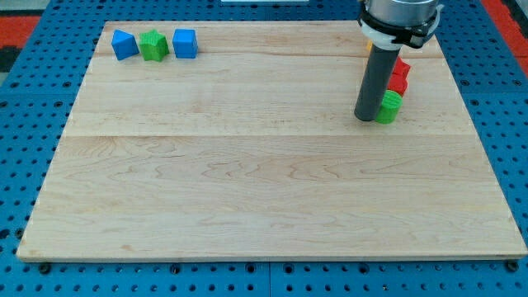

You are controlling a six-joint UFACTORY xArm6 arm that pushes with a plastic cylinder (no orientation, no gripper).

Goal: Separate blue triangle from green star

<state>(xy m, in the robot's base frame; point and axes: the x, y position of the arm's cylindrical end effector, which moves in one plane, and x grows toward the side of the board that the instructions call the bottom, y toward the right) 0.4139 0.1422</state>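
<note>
The blue triangle (124,44) sits at the view's top left of the wooden board (247,190), touching the green star (153,45) on its right. A blue cube (185,43) stands just right of the star. My tip (365,117) rests on the board far to the view's right, well away from these blocks. It is right beside a green round block (389,107), on that block's left.
Red blocks (400,76) lie just above the green round block, partly hidden by the rod. A small yellow or orange block (368,47) peeks out behind the rod near the board's top edge. A blue pegboard (25,148) surrounds the board.
</note>
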